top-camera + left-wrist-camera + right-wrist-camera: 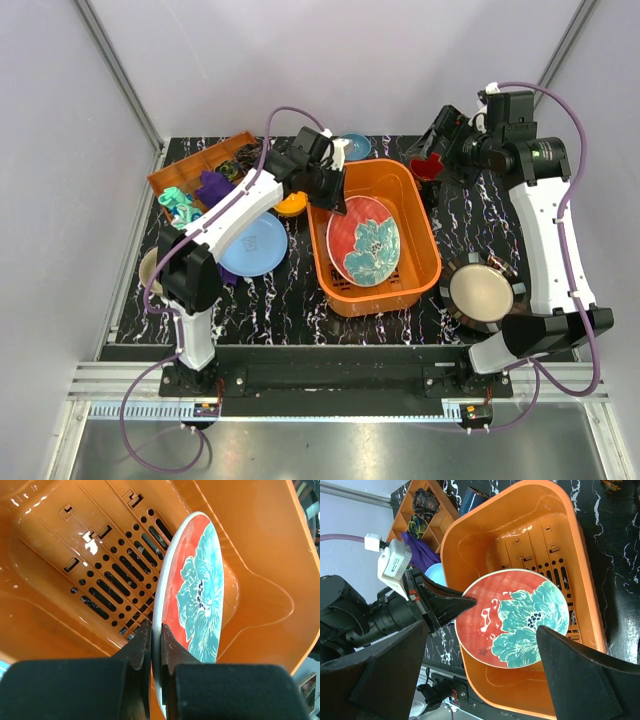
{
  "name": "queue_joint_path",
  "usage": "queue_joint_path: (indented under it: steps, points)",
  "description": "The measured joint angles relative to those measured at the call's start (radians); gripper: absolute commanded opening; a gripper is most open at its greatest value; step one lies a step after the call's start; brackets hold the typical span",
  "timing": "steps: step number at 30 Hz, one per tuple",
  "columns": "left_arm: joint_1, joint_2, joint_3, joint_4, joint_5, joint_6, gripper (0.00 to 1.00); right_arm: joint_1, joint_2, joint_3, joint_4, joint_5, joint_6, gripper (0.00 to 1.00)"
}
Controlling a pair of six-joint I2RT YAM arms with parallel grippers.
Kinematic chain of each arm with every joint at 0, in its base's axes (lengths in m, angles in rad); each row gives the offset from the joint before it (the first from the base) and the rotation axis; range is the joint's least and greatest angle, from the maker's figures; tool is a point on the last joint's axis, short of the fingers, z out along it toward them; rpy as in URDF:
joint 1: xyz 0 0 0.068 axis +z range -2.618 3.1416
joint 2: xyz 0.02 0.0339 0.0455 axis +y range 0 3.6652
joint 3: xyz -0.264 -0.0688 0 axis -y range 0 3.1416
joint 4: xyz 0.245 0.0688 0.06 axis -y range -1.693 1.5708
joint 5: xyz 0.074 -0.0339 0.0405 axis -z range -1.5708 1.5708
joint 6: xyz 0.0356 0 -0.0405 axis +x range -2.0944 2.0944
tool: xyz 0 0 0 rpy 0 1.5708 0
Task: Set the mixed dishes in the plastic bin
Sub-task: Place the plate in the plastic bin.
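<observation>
L gripper (155,630) is pinched tight on the far left rim of the red-and-green plate (195,590), fingers on either face. The plate is inside the plastic bin (420,215), tilted steeply on edge and not flat on the slotted floor; can't tell if its low rim touches the floor yet. Main risk, as I judge it: letting go at this tilt lets the plate flop over and slam the bottom, which could chip it or leave it propped vs. the bin wall, eating room for the rest. Also a thin rim pinch, so the plate may swivel or slip w/ any jerk. The fingers sit near the bin's top edge, so pulling out sideways could hook the wall and drag the bin into the orange-yellow bowl (291,205) just left of it. R gripper (436,148) is spread wide w/ nothing in it, hovering by the bin's far right corner near the red mug (427,168). If it reaches in before the L arm clears, the arms could clash over the bin. Light blue plate (255,243) waits left of the bin, dark striped-rim plate (483,290) right of it.
</observation>
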Motion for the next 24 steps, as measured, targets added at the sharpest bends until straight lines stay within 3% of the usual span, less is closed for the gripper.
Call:
queue_joint_path:
  steps: [24]
  points:
    - [-0.095,0.042,-0.071,0.027,-0.016,0.019,0.0,-0.013,-0.05,-0.064,-0.023,0.001,-0.023,1.0]
